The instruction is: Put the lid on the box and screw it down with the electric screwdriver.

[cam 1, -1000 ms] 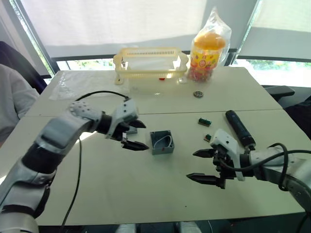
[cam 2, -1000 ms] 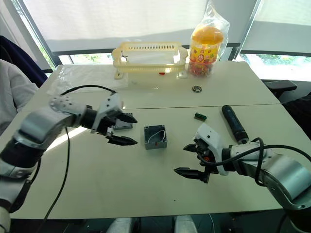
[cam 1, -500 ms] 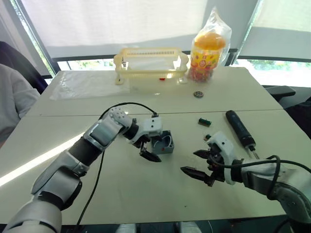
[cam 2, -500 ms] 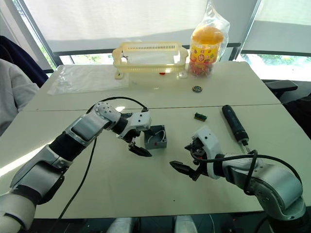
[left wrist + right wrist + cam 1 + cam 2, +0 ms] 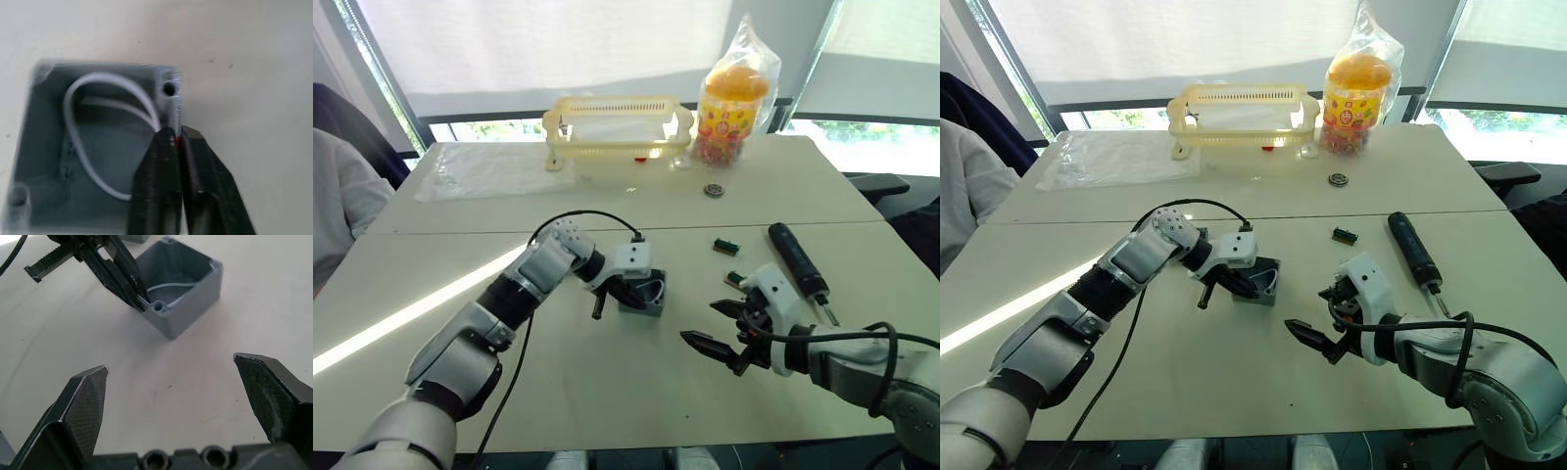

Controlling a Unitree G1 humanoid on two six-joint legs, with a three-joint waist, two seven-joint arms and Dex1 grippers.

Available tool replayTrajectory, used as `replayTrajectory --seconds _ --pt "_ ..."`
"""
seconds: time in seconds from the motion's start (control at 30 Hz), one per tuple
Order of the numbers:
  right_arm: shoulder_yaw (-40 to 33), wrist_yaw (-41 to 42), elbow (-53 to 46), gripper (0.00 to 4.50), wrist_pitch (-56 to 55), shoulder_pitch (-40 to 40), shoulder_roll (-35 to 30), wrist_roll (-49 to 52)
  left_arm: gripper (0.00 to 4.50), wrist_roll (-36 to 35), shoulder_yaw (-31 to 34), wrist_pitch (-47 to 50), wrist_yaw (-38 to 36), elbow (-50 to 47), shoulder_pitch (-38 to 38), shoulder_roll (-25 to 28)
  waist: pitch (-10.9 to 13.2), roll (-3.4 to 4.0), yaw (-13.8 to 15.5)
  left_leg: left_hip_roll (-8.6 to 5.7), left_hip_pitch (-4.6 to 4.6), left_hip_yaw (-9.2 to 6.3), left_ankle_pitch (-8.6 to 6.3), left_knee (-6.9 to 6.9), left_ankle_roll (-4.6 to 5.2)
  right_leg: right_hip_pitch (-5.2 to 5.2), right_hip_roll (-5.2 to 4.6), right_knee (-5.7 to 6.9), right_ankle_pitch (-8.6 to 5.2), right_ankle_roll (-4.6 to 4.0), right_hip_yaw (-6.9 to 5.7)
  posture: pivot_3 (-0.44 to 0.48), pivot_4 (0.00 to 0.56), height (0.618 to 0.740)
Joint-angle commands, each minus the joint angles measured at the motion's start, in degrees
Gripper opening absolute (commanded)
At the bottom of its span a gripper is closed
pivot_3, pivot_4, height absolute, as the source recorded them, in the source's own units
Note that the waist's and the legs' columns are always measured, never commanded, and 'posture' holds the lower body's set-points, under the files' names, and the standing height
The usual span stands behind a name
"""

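Observation:
The grey-blue box [image 5: 652, 298] stands open-topped at the table's middle, a white wire looped inside it [image 5: 73, 147]. My left gripper [image 5: 177, 134] is shut on one wall of the box, one finger inside and one outside, by a red mark. In both eye views the left wrist hides the lid. A grey edge [image 5: 133, 238] just beyond the box may be the lid. My right gripper [image 5: 702, 321] hovers open to the right of the box, empty, its fingers [image 5: 88, 396] spread wide. The black electric screwdriver [image 5: 795, 259] lies on the table beyond the right gripper.
A yellow basket [image 5: 617, 122] and a bagged snack jar [image 5: 734, 98] stand at the far edge. A clear plastic sheet [image 5: 480, 166] lies far left. A small round part [image 5: 712, 189] and small green parts [image 5: 724, 245] lie near the screwdriver. A person's sleeve [image 5: 333, 196] shows at left.
My left gripper has moved right from beside the lid to the box and shut on its wall. The right gripper stays open and has shifted only slightly.

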Motion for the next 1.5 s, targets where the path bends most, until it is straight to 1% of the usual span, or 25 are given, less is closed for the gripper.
replayTrajectory --seconds 0.03,0.17,0.23,0.37,0.43,0.57,0.77,0.83,0.97,1.03,1.13,1.2,1.23,1.33,1.4,1.47,1.5 --pt "-1.38 -1.62 -2.33 4.5 -0.06 -0.5 0.39 1.57 0.07 1.04 0.29 -0.83 -0.91 0.65 -0.75 -0.46 0.0 -0.01 -0.02 0.0 0.0 -0.01 0.0 0.01 0.0 0.0 0.0 0.0 0.0 0.0 0.0 0.0 0.15 0.74" --pt "-1.68 -3.32 -2.3 4.5 -0.18 -0.5 0.43 2.63 0.07 1.32 0.53 -2.41 -2.62 1.96 -1.53 -0.38 0.0 0.0 -0.01 0.0 0.01 -0.01 0.0 0.01 0.0 0.02 0.0 0.01 0.0 0.0 0.0 0.0 0.15 0.74" --pt "-2.02 -3.5 -2.24 4.5 -0.42 -0.26 -0.01 3.22 0.07 1.42 0.6 -6.11 -4.22 3.08 -2.09 -0.05 0.0 0.0 -0.02 0.0 0.01 -0.01 0.0 0.01 0.0 0.01 0.0 0.01 0.0 0.0 0.0 0.0 0.15 0.74" --pt "-2.94 -3.13 -2.18 4.5 -1.21 0.83 -1.27 3.92 0.07 -0.4 1.45 -11.95 -10.21 4.52 -3.25 0.12 0.0 0.0 -0.02 0.0 0.0 -0.01 0.0 0.0 0.0 0.0 0.0 0.01 0.0 0.0 0.0 0.0 0.15 0.74" --pt "-3.3 -2.96 -2.2 4.5 -1.71 1.46 -1.92 3.95 0.07 -1.93 0.69 -14.58 -12.3 5.52 -4.33 0.39 0.0 0.0 -0.02 0.0 0.0 -0.01 0.0 0.0 0.0 0.0 0.0 0.0 0.0 0.0 0.0 0.0 0.15 0.74" --pt "-3.81 -3.14 -2.63 4.5 -2.52 2.55 -2.42 4.13 0.07 -4.84 -2.58 -19.4 -12.78 8.87 -6.62 0.91 0.0 -0.01 0.0 0.0 -0.01 -0.01 0.0 0.01 0.0 0.0 0.0 0.0 0.0 0.0 0.0 0.0 0.15 0.74" --pt "-4.41 -4.27 -4.09 4.5 -3.68 4.88 -2.53 4.47 0.07 -4.7 -7.01 -29.39 -12.78 13.41 -7.68 1.27 0.01 -0.01 -0.09 0.0 -0.01 -0.01 -0.01 0.0 0.01 -0.01 0.0 0.0 0.0 0.0 0.0 0.0 0.15 0.74" --pt "-4.48 -4.69 -4.34 4.5 -4.06 5.44 -2.54 4.58 0.07 -5.47 -8.33 -30.33 -12.78 13.72 -7.65 1.47 0.01 -0.01 -0.06 0.0 -0.02 -0.02 -0.01 0.0 0.01 -0.02 0.0 0.01 0.0 0.0 0.0 0.0 0.15 0.74" --pt "-4.38 -5.41 -4.67 4.5 -4.52 6.01 -2.4 4.71 0.07 -5.31 -8.65 -32.69 -12.78 15.44 -7.49 0.88 0.01 -0.01 -0.04 0.0 -0.02 -0.02 -0.01 0.0 0.02 -0.01 0.0 0.01 0.0 0.0 0.0 0.0 0.15 0.74" --pt "-4.29 -5.53 -4.68 4.5 -4.75 6.28 -2.54 4.69 0.07 -6.38 -9.74 -32.74 -12.78 15.44 -7.72 1.46 0.01 -0.01 -0.05 0.0 -0.02 -0.02 -0.01 0.0 0.02 -0.01 0.0 0.01 0.0 0.0 0.0 0.0 0.15 0.74" --pt "-4.15 -5.31 -4.27 4.5 -5.2 6.41 -3.15 4.4 0.88 -7.34 -10.21 -33.37 -12.78 15.59 -8.07 2.15 0.01 -0.01 -0.06 0.0 -0.02 -0.02 -0.01 0.0 0.02 -0.01 0.0 0.01 0.0 0.0 0.0 0.0 0.15 0.74" --pt "-4.1 -4.98 -4.08 4.5 -5.47 6.31 -3.69 4.43 1.91 -7.38 -8.87 -32.68 -12.78 15.72 -8.56 2.26 0.01 -0.01 -0.05 0.01 -0.02 -0.02 -0.01 0.0 0.02 -0.01 0.0 0.01 0.0 0.0 0.0 0.0 0.15 0.74" --pt "-3.96 -4.5 -4.11 4.5 -5.7 6.05 -4.22 4.51 2.34 -8.27 -8.06 -31.23 -12.78 14.85 -9.52 3.52 0.01 -0.01 -0.05 0.0 -0.02 -0.02 -0.01 0.0 0.02 -0.01 0.0 0.01 0.0 0.0 0.0 0.0 0.15 0.74" --pt "-4.65 -3.26 -3.79 4.5 -6.31 5.47 -5.62 5.02 2.34 -10.29 -5.27 -27.43 -12.78 12.45 -12.61 7.73 0.06 -0.05 -0.32 0.01 -0.04 -0.03 -0.01 0.0 0.02 -0.04 0.02 0.02 0.0 0.0 0.0 0.0 0.15 0.74" --pt "-5.53 -1.18 -3.08 4.5 -7.42 4.59 -7.03 6.18 2.34 -13.91 -3.26 -22.08 -12.78 11.57 -15.16 11.48 0.06 -0.05 -0.45 0.04 -0.04 -0.03 -0.01 -0.01 0.02 -0.06 0.05 0.02 0.0 0.0 0.0 0.0 0.15 0.74" --pt "-6.21 1.59 -2.02 4.5 -8.97 3.08 -8.69 6.97 2.34 -16.15 1.05 -14.21 -12.78 12.68 -17.34 14.17 0.06 -0.03 -0.46 0.05 -0.04 -0.03 -0.02 -0.03 0.03 -0.08 0.06 0.02 -0.01 0.01 0.0 0.0 0.15 0.74" --pt "-6.69 3.94 -1.24 4.5 -10.26 2.09 -9.84 7.31 2.34 -15.66 3.95 -10.81 -11.42 14.32 -17.68 15.41 0.06 -0.02 -0.37 0.05 -0.03 -0.03 -0.02 -0.04 0.04 -0.07 0.06 0.01 -0.02 0.02 0.0 0.0 0.15 0.74"
